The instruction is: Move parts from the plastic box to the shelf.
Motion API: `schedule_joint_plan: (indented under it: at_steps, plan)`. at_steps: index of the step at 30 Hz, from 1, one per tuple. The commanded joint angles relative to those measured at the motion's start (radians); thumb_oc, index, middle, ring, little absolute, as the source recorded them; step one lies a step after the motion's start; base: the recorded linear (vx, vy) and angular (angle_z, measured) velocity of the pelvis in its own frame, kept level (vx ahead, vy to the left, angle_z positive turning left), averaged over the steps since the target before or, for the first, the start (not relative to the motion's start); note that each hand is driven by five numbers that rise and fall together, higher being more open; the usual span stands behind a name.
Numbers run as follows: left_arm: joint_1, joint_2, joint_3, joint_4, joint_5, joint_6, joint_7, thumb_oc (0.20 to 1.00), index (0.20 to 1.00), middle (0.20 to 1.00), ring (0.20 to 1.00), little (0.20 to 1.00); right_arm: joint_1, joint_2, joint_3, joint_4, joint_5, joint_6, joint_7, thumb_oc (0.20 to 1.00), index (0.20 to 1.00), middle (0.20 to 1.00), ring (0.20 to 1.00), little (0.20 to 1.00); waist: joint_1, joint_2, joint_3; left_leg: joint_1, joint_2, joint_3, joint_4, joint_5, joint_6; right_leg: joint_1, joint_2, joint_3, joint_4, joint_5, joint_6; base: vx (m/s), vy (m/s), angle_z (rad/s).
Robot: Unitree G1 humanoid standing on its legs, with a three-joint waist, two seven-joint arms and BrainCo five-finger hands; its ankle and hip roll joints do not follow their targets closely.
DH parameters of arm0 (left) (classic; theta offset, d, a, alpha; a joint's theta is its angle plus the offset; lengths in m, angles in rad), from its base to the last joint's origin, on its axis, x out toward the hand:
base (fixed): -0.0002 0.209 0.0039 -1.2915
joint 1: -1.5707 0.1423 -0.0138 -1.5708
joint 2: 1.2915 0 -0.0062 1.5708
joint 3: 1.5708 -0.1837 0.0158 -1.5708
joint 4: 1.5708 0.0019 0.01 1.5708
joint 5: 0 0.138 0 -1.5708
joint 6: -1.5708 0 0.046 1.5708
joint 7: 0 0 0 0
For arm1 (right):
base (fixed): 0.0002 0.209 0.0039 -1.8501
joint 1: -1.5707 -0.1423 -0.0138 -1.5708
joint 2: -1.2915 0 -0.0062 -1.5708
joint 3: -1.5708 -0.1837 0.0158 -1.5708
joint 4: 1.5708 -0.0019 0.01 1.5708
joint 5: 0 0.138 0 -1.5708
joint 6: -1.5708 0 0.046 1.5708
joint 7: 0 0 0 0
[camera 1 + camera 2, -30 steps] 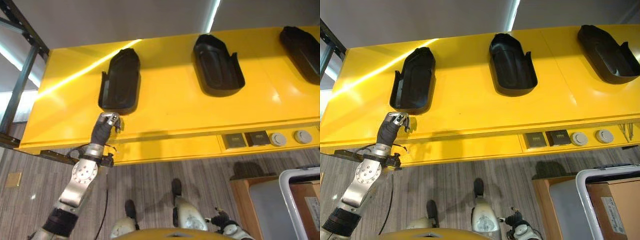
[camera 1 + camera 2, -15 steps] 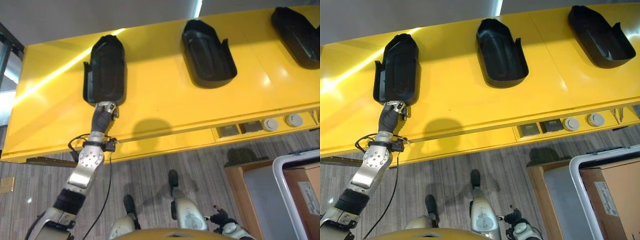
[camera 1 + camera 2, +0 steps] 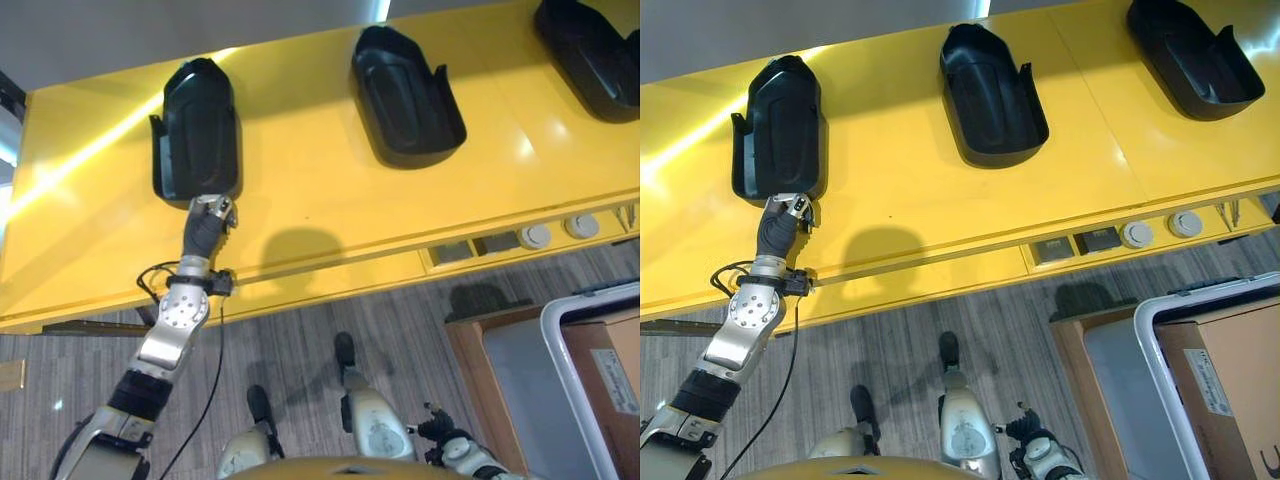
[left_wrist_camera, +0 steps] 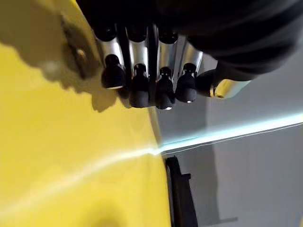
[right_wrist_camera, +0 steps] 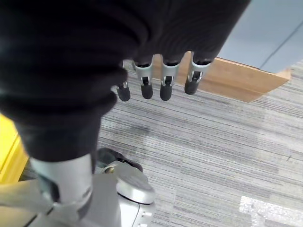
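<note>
While the left robot hand (image 3: 208, 222) is resting at the near end of the leftmost black moulded part (image 3: 196, 132), I am treating this step as the final placing of that part on the yellow shelf (image 3: 330, 205). In the left wrist view the fingers (image 4: 138, 87) are bending down in a row with the dark tips close together, and I see nothing between them and the thumb, so I judge the hand is curled and holding nothing. The part is lying flat on the shelf, and two more parts (image 3: 990, 95) of the same kind are lying further to the right, well apart from each other. The right robot hand (image 5: 156, 78) is hanging over the grey carpet floor (image 5: 213, 156) with relaxed fingers, holding nothing. To do it well, I am thinking of lifting the hand straight away from the part, slowly, so that the fingertips do not drag it off line with the others. Then the plastic box (image 3: 1200, 380) at the lower right is the next goal.
</note>
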Motion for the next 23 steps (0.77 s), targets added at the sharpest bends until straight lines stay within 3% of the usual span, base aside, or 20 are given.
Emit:
schedule_joint_plan:
  at_steps: [1, 2, 4, 9, 14, 15, 16, 18, 19, 22, 23]
  plan:
    - [0.081, 0.031, 0.025, -0.096, 0.105, -0.061, -0.003, 0.878, 0.878, 0.878, 0.878, 0.878, 0.014, 0.029, -0.006, 0.027, 0.021, -0.001, -0.022, 1.0, 1.0, 1.0, 1.0, 1.0, 0.034, -0.012, -0.067, 0.022, 0.084, -0.024, 0.001, 0.043, -0.043, 0.13, -0.094, 0.033, 0.023, -0.096, 0.11, 0.05, -0.01, 0.16]
    - [0.085, 0.031, 0.025, -0.1, 0.106, -0.059, -0.003, 1.0, 1.0, 1.0, 1.0, 1.0, 0.016, 0.029, -0.005, 0.028, 0.021, -0.002, -0.022, 1.0, 1.0, 1.0, 1.0, 1.0, 0.033, -0.012, -0.066, 0.025, 0.084, -0.024, 0.001, 0.043, -0.043, 0.134, -0.095, 0.032, 0.022, -0.097, 0.11, 0.09, -0.013, 0.32]
    - [0.193, 0.037, 0.029, -0.082, 0.184, -0.057, 0.028, 1.0, 1.0, 1.0, 1.0, 1.0, 0.018, 0.038, -0.026, 0.049, 0.028, 0.001, -0.031, 1.0, 1.0, 1.0, 1.0, 1.0, 0.077, -0.017, -0.098, 0.065, 0.079, -0.055, 0.001, 0.032, -0.036, 0.19, -0.1, 0.004, 0.04, -0.125, 0.104, 0.08, -0.029, 0.33]
    - [0.299, 0.096, -0.033, 0.063, 0.423, -0.038, 0.109, 1.0, 1.0, 1.0, 1.0, 1.0, 0.009, 0.048, -0.051, 0.085, 0.057, -0.014, -0.068, 1.0, 1.0, 1.0, 1.0, 1.0, 0.141, -0.032, -0.131, 0.099, 0.078, -0.119, 0.001, 0.03, -0.031, 0.278, -0.099, -0.06, 0.054, -0.164, 0.099, 0.02, -0.038, 0.46]
    - [0.351, 0.064, -0.036, 0.279, 0.482, -0.002, 0.194, 1.0, 1.0, 1.0, 1.0, 1.0, 0.013, 0.057, -0.056, 0.087, 0.077, -0.033, -0.093, 1.0, 1.0, 1.0, 1.0, 1.0, 0.176, -0.049, -0.15, 0.116, 0.073, -0.148, 0.001, 0.027, -0.027, 0.32, -0.101, -0.092, 0.053, -0.177, 0.099, 0.0, -0.02, 0.32]
    - [0.377, 0.023, 0.008, 0.363, 0.452, 0.021, 0.216, 1.0, 1.0, 1.0, 1.0, 1.0, 0.019, 0.059, -0.063, 0.09, 0.08, -0.036, -0.094, 1.0, 1.0, 1.0, 1.0, 1.0, 0.187, -0.053, -0.152, 0.117, 0.072, -0.155, 0.001, 0.029, -0.026, 0.324, -0.099, -0.099, 0.054, -0.179, 0.097, -0.01, -0.037, 0.22]
    - [0.411, -0.102, 0.19, 0.569, 0.246, 0.076, 0.269, 1.0, 1.0, 1.0, 1.0, 1.0, 0.046, 0.065, -0.077, 0.1, 0.078, -0.026, -0.085, 1.0, 1.0, 1.0, 1.0, 1.0, 0.206, -0.059, -0.158, 0.118, 0.075, -0.173, 0.001, 0.035, -0.024, 0.337, -0.097, -0.113, 0.057, -0.183, 0.092, -0.02, -0.037, 0.15]
    - [0.41, -0.102, 0.19, 0.57, 0.246, 0.076, 0.269, 1.0, 1.0, 1.0, 1.0, 1.0, 0.046, 0.065, -0.077, 0.101, 0.078, -0.026, -0.085, 1.0, 1.0, 1.0, 1.0, 1.0, 0.204, -0.059, -0.16, 0.113, 0.075, -0.174, 0.001, 0.037, -0.024, 0.334, -0.097, -0.114, 0.056, -0.181, 0.091, -0.01, -0.014, 0.14]
    - [0.419, -0.144, 0.239, 0.724, 0.188, 0.097, 0.244, 1.0, 1.0, 1.0, 1.0, 1.0, 0.063, 0.059, -0.091, 0.131, 0.056, -0.006, -0.064, 1.0, 1.0, 1.0, 1.0, 1.0, 0.2, -0.056, -0.166, 0.115, 0.078, -0.177, 0.001, 0.04, -0.022, 0.338, -0.094, -0.115, 0.058, -0.185, 0.09, 0.0, 0.005, 0.2]
    - [0.406, -0.174, 0.26, 0.872, 0.162, 0.11, 0.236, 1.0, 1.0, 1.0, 1.0, 1.0, 0.069, 0.06, -0.099, 0.146, 0.042, 0.002, -0.054, 1.0, 1.0, 1.0, 1.0, 1.0, 0.195, -0.054, -0.17, 0.115, 0.078, -0.179, 0.001, 0.041, -0.022, 0.339, -0.093, -0.114, 0.058, -0.186, 0.088, 0.0, 0.013, 0.15]
    - [0.377, -0.192, 0.292, 1.054, 0.103, 0.128, 0.222, 1.0, 1.0, 1.0, 1.0, 1.0, 0.076, 0.065, -0.104, 0.165, 0.04, 0.007, -0.049, 1.0, 1.0, 1.0, 1.0, 1.0, 0.183, -0.05, -0.178, 0.116, 0.079, -0.177, 0.001, 0.041, -0.023, 0.335, -0.091, -0.112, 0.061, -0.186, 0.087, 0.0, 0.0, 0.0]
